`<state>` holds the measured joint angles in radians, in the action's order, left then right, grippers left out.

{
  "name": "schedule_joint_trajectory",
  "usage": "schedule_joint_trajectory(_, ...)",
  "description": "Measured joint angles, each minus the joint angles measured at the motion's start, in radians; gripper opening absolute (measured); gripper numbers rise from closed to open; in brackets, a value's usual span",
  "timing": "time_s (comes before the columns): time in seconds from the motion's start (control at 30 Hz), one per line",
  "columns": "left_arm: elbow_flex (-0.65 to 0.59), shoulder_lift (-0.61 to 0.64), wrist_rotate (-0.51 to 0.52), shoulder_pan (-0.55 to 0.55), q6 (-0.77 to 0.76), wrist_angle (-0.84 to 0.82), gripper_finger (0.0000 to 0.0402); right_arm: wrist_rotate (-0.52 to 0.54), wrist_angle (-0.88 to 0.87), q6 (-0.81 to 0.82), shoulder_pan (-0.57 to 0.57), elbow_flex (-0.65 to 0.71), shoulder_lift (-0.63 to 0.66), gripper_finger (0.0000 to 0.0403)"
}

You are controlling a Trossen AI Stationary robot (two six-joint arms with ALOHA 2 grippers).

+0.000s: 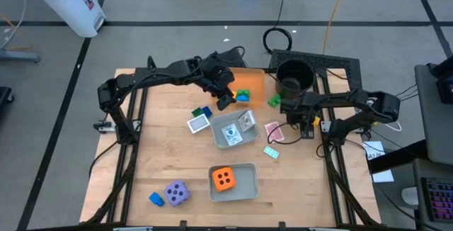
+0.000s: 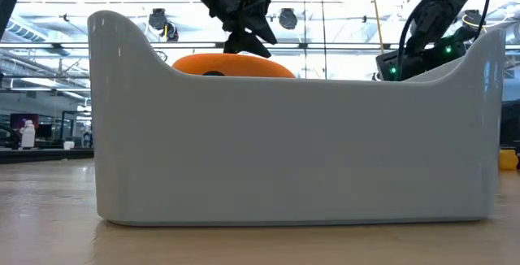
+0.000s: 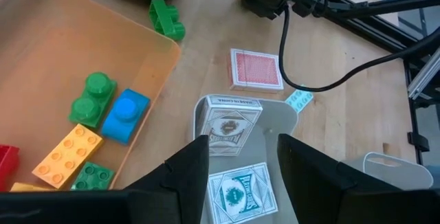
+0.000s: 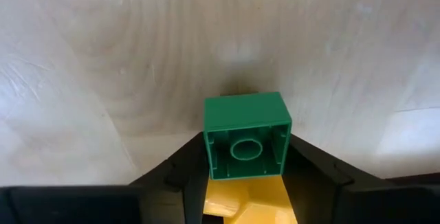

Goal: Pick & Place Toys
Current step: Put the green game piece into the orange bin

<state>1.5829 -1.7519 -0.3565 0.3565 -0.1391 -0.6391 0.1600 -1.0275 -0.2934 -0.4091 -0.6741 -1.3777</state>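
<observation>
right gripper [image 4: 244,157] clamped on a green brick [image 4: 246,135] above the bare wood

left gripper [image 3: 240,165] hangs with fingers apart over the grey tray [image 1: 218,127] of cards, beside the orange tray [image 3: 41,52].

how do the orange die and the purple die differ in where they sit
The orange die sits inside a grey tray near the table's front edge; the purple die rests on the bare wooden table, left of that tray, with a blue brick beside it. Orange shows dark pips, purple shows dark ones too. Both look similar in size.
</observation>
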Motion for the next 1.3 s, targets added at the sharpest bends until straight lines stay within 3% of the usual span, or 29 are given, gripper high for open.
schedule_joint_trajectory(0.33,0.0,0.0,0.0,0.0,0.0,0.008,0.0177,-0.011,-0.005,0.095,-0.023,-0.126,0.11,0.0148)
schedule_joint_trajectory(0.43,0.0,0.0,0.0,0.0,0.005,0.008,0.0177,-0.061,0.0,0.146,-0.025,-0.202,0.155,0.0151)
schedule_joint_trajectory(0.67,0.0,0.0,0.0,0.0,0.031,0.039,0.0177,-0.261,0.128,0.314,-0.024,-0.352,0.258,0.0142)
schedule_joint_trajectory(0.93,0.0,0.0,0.009,-0.035,0.301,0.187,0.0176,-0.632,0.598,0.685,-0.047,-0.352,0.314,0.0144)
schedule_joint_trajectory(1.07,0.0,0.0,0.129,-0.074,0.416,0.267,0.0172,-0.783,0.822,0.851,-0.052,-0.331,0.311,0.0142)
schedule_joint_trajectory(1.23,0.0,0.0,0.413,-0.14,0.597,0.359,0.0164,-0.847,1.015,1.021,-0.055,-0.263,0.309,0.0148)
schedule_joint_trajectory(1.3,0.0,0.0,0.479,-0.165,0.653,0.406,0.0161,-0.852,1.104,1.08,-0.056,-0.224,0.309,0.0146)
